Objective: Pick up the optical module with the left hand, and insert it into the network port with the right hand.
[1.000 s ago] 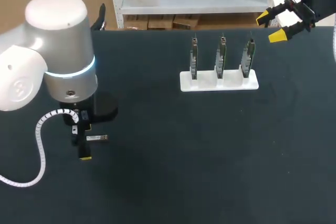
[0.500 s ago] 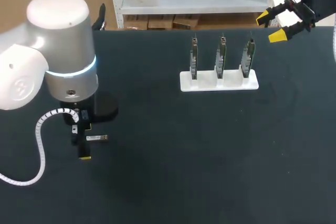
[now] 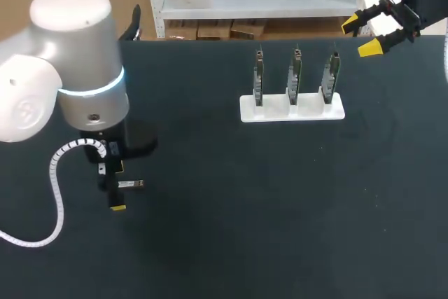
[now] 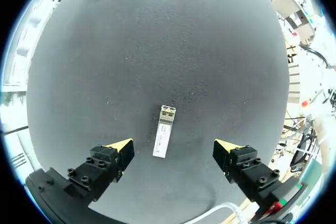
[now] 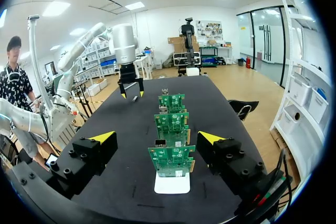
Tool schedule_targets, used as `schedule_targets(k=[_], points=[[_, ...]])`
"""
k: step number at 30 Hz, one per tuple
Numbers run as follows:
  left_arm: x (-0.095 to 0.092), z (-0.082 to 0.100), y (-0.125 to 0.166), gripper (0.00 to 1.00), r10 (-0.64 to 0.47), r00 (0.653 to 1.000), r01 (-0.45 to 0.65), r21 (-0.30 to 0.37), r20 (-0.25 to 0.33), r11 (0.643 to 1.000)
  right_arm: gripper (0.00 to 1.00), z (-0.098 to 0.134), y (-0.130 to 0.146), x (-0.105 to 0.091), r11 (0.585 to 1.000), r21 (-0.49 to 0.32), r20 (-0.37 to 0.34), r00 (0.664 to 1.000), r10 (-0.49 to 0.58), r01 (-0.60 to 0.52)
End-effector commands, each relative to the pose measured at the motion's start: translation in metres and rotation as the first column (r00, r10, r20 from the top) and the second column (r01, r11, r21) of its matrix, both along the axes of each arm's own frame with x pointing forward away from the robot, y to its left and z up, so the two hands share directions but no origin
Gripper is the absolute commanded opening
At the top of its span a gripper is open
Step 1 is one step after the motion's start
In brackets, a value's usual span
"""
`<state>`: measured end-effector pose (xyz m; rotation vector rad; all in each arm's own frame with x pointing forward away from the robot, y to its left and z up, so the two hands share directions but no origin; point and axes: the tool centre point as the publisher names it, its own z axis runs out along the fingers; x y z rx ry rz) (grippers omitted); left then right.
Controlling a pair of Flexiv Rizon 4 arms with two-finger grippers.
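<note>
The optical module (image 3: 131, 184), a small silver bar, lies flat on the black table (image 3: 245, 201) at the left. My left gripper (image 3: 117, 187) hangs over it, open. In the left wrist view the module (image 4: 164, 138) lies between the yellow-tipped fingers (image 4: 119, 147) and slightly ahead of them, touching neither. A white stand (image 3: 292, 108) at the back holds three upright green port boards (image 3: 295, 73). My right gripper (image 3: 364, 36) is open at the far right edge, behind the stand, and holds nothing. In the right wrist view the boards (image 5: 171, 161) stand in a row just ahead of that gripper (image 5: 156, 137).
A black rounded part of the left arm's wrist sits just behind the left gripper. A white coiled cable (image 3: 56, 173) hangs off the left arm.
The left arm's upper body has shifted slightly up and left, and its gripper has edged a little over the module. The module, the stand and the right arm have not moved.
</note>
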<state>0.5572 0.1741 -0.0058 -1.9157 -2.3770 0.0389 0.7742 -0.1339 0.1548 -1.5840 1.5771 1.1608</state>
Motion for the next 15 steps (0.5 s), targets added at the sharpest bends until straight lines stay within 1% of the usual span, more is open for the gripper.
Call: schedule_targets(k=[1, 15], points=[[0.0018, -0.0022, 0.0053, 1.00, -0.001, 1.000, 0.001, -0.019, -0.002, 1.000, 1.00, 0.0001, 0.0003, 0.0010, 1.000, 0.000, -0.001, 1.000, 0.002, -0.002], [0.0048, -0.0019, -0.0001, 1.00, -0.069, 0.998, 0.069, -0.006, 0.010, 0.998, 1.00, 0.0001, 0.0003, 0.0010, 1.000, 0.000, -0.001, 1.000, 0.002, -0.002]])
